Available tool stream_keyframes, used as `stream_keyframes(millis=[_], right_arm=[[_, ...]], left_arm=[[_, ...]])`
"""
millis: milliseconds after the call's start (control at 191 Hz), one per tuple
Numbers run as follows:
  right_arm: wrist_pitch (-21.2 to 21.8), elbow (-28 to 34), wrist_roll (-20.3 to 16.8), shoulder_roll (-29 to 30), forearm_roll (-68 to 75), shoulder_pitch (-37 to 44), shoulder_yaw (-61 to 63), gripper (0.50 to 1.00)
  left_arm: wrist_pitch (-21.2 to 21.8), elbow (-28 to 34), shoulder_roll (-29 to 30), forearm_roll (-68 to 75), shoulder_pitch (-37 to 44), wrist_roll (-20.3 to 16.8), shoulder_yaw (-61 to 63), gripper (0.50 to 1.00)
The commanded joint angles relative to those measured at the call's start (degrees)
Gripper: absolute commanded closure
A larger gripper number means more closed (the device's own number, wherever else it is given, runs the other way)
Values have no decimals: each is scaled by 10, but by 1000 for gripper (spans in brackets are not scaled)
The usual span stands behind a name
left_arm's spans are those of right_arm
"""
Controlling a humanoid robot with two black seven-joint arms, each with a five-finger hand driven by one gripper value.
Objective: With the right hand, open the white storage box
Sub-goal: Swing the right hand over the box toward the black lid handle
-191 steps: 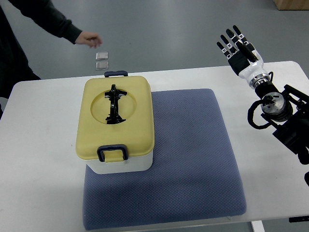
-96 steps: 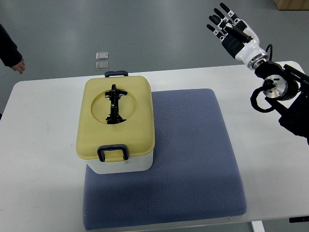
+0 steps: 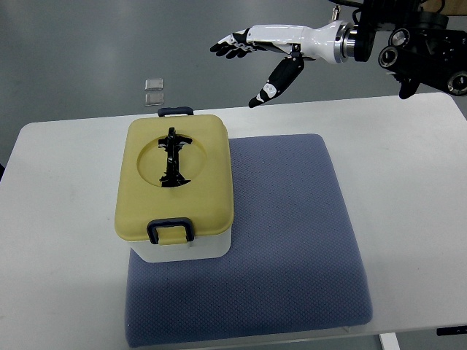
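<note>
Box (image 3: 175, 197) sits on your blue mat's (image 3: 292, 248) left side, mat on the white table (image 3: 58, 219). Yellow lid (image 3: 197, 153) is shut, near latch (image 3: 170, 231) and far latch (image 3: 176, 111) both down, black handle (image 3: 173, 157) folded flat in the lid's recess. Your right hand (image 3: 259, 55) hangs above the table's far edge, past the box and clear of it, fingers (image 3: 230, 45) spread, thumb angled down, holding nothing. Two small packets (image 3: 154, 91) lie on the floor beyond.

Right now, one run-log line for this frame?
right hand: open, above table's far edge | storage box: lid shut, untouched | left: out of view
</note>
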Motion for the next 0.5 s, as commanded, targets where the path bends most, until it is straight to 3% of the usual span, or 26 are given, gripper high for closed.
stream_keyframes(millis=[0,193,345,497], right_arm=[[-33,31,34,7,-55,59,-74,572],[-136,52,100,38,-154,94,-136,574],[-200,52,103,72,-171,93,-149,574],[-223,52,103,91,-171,89,-150,574]], left_arm=[[1,0,0,0,0,0,0,500],[1,0,0,0,0,0,-1,500],[1,-1,0,0,0,0,-1,500],[1,-1,0,0,0,0,-1,500]])
